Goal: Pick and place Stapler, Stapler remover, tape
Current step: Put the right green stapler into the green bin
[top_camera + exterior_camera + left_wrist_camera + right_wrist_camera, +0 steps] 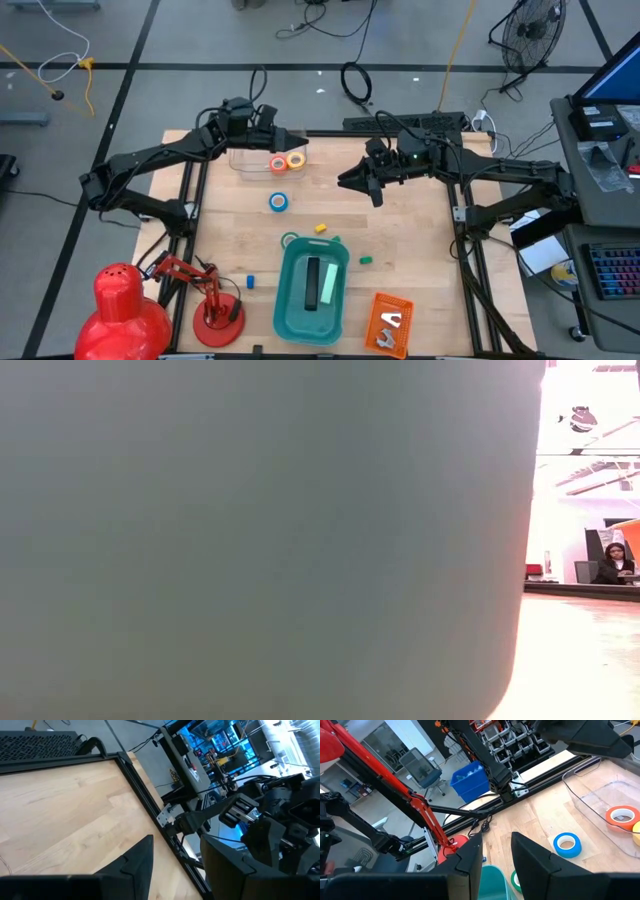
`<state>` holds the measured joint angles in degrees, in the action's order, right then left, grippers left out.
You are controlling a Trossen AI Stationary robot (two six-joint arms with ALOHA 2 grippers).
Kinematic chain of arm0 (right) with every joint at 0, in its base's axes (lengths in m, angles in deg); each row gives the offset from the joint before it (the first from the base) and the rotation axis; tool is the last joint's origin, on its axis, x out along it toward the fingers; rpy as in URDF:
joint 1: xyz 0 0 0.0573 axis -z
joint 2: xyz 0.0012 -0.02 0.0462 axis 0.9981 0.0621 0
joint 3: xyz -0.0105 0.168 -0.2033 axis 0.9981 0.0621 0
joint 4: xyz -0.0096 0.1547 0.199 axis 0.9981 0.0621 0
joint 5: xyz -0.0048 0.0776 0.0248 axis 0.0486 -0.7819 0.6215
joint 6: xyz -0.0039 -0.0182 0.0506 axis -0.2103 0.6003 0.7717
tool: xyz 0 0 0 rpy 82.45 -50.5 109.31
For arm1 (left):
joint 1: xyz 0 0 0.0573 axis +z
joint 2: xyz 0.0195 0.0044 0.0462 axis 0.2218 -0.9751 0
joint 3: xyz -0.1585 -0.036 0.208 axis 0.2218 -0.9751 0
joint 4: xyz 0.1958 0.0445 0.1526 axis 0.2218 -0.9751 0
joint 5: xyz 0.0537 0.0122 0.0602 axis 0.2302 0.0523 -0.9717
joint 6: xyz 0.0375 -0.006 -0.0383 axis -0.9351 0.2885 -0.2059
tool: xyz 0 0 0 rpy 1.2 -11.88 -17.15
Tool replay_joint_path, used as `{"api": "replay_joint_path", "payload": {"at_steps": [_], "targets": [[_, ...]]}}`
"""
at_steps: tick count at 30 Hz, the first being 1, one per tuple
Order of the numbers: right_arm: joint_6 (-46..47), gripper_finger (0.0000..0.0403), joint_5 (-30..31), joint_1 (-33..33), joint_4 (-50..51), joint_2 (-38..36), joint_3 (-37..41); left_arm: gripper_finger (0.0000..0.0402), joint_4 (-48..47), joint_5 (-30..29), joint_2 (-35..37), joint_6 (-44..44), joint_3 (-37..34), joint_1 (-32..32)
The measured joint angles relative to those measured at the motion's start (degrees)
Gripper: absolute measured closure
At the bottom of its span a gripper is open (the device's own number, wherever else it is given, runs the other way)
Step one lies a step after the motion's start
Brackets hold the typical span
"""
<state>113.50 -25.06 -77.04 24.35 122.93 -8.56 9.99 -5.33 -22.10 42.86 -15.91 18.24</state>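
Note:
A clear container at the table's far side holds the orange tape and the yellow tape. The blue tape lies flat on the table, and the green tape lies by the far left corner of the teal bin. A dark stapler lies in the bin. The stapler remover lies in an orange tray. My left gripper is open and empty above the container's far right corner. My right gripper is nearly closed and empty, right of the tapes.
Small yellow, green and blue blocks lie on the table. A red desk lamp stands at the near left. The bin's wall fills most of the low view; a person sits far behind.

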Motion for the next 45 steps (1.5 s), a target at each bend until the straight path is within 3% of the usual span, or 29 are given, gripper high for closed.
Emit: {"api": "replay_joint_path", "payload": {"at_steps": [45], "targets": [[1.3,0.0307,0.3,0.0,-2.1,0.0,0.0,0.0238,0.0,0.1,0.0,-0.2,0.0,-2.4]]}}
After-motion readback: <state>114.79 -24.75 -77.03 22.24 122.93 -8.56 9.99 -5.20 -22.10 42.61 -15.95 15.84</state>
